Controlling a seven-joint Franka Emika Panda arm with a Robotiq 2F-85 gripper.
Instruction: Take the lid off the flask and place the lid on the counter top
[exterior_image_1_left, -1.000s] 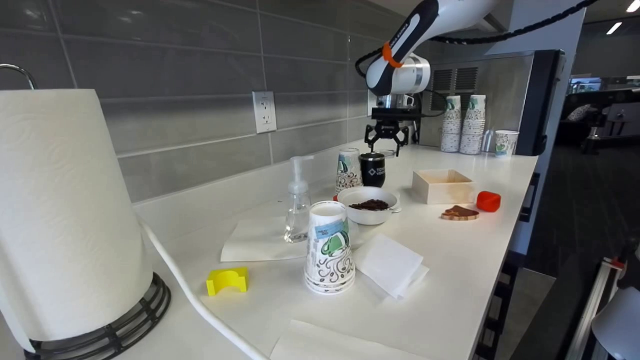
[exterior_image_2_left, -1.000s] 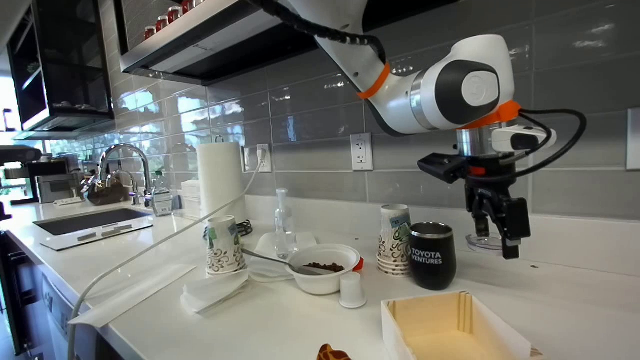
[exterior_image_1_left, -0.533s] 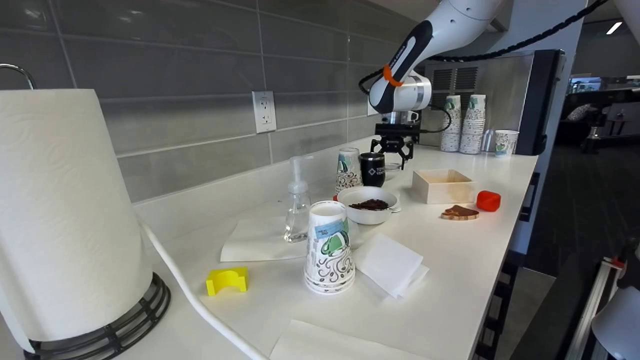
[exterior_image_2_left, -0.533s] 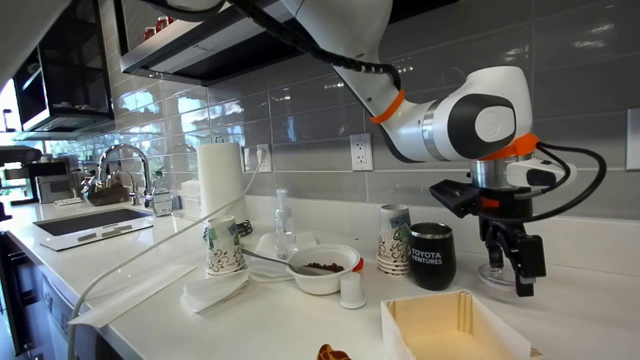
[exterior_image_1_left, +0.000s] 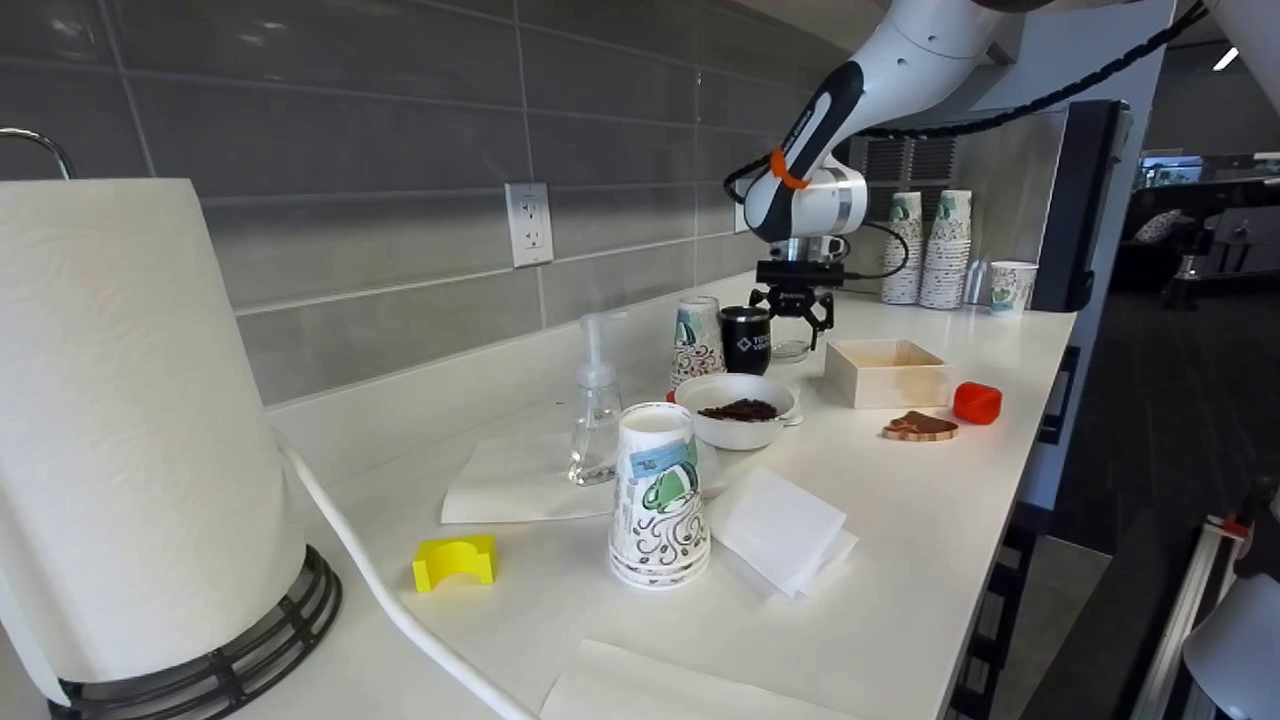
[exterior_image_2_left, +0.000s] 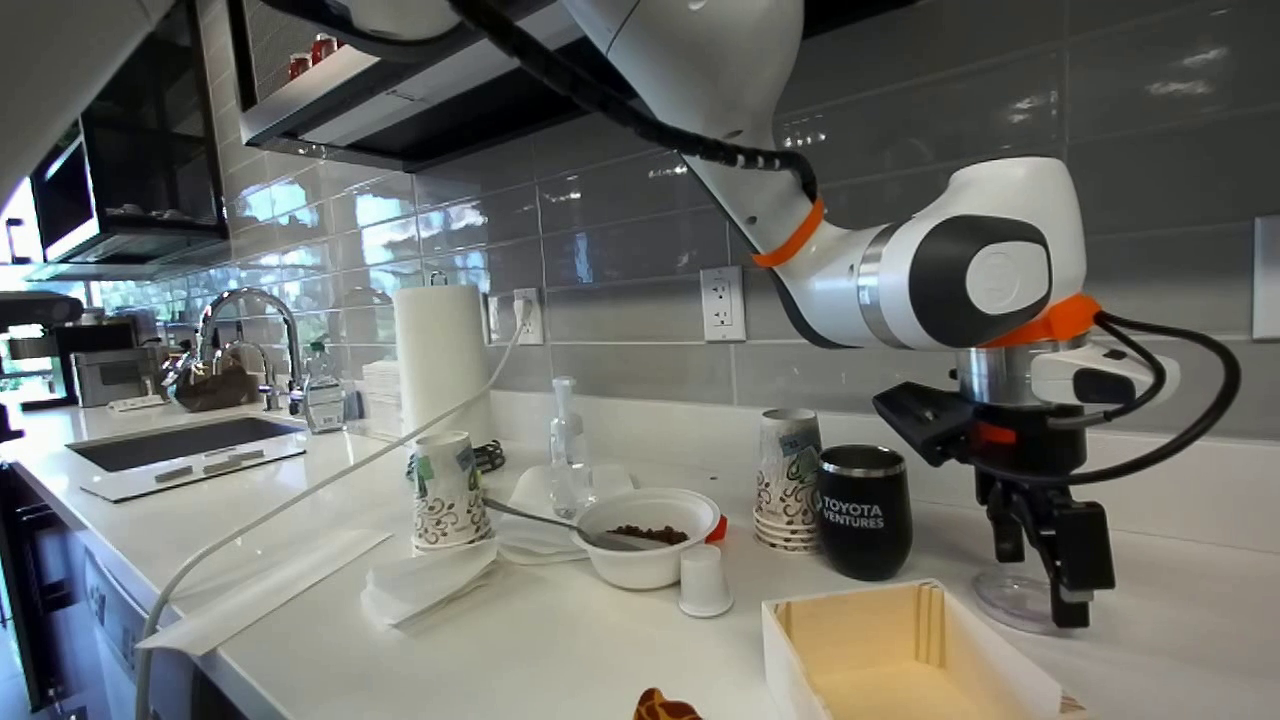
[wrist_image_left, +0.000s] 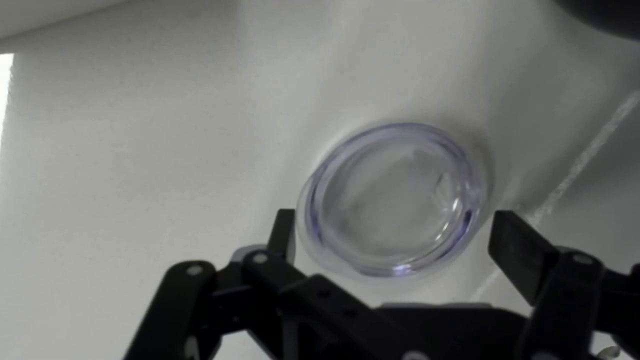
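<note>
The flask (exterior_image_2_left: 866, 512) is a short black cup with white lettering and a metal rim. It stands upright on the white counter top (exterior_image_2_left: 560, 655) and also shows in an exterior view (exterior_image_1_left: 745, 342). The lid (wrist_image_left: 390, 200) is a clear round cap, not black, and appears to lie flat on the counter beside the flask, in both exterior views (exterior_image_2_left: 1020, 602) (exterior_image_1_left: 790, 352). My gripper (wrist_image_left: 392, 220) points down over the lid, fingers apart on either side. A gap shows at one finger; the other looks close to the lid's edge. The gripper also shows in an exterior view (exterior_image_2_left: 1040, 588).
A wooden box (exterior_image_2_left: 900, 598) stands in front of the flask and lid. A stack of printed paper cups (exterior_image_2_left: 788, 480) stands right beside the flask. A white bowl (exterior_image_2_left: 650, 572) with dark bits and a small white cup (exterior_image_2_left: 705, 585) stand nearby. The tiled wall is behind.
My gripper has moved down and farther from the flask, and the lid has come down with it. The lid now sits lower relative to the fingertips, at counter level.
</note>
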